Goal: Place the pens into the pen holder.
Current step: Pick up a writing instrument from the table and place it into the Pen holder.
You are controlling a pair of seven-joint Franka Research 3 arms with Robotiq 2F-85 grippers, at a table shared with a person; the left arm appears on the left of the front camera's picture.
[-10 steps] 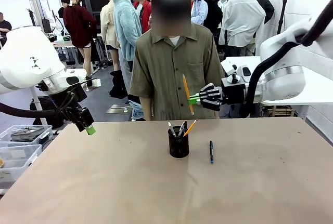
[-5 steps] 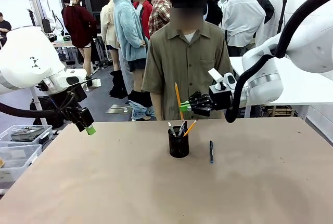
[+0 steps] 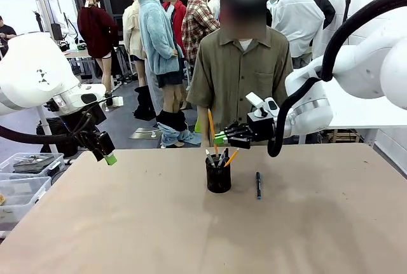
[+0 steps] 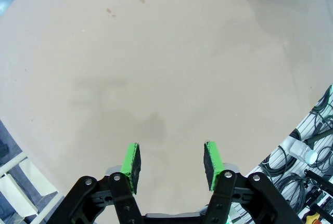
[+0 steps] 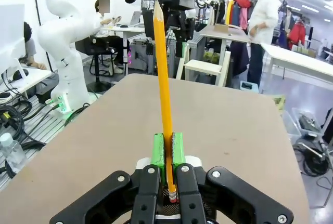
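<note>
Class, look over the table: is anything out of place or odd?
One dark pen lies flat on the table, right of the pen holder, while other pens stand inside it. Nothing looks spilled or damaged.

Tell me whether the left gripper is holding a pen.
No, the left gripper is open, with bare table showing between its green pads.

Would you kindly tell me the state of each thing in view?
right gripper: shut on orange pencil, held near upright above pen holder.
left gripper: open, empty.
pen holder: upright, several pens inside.
dark pen: lying flat beside the holder, outside it.
</note>
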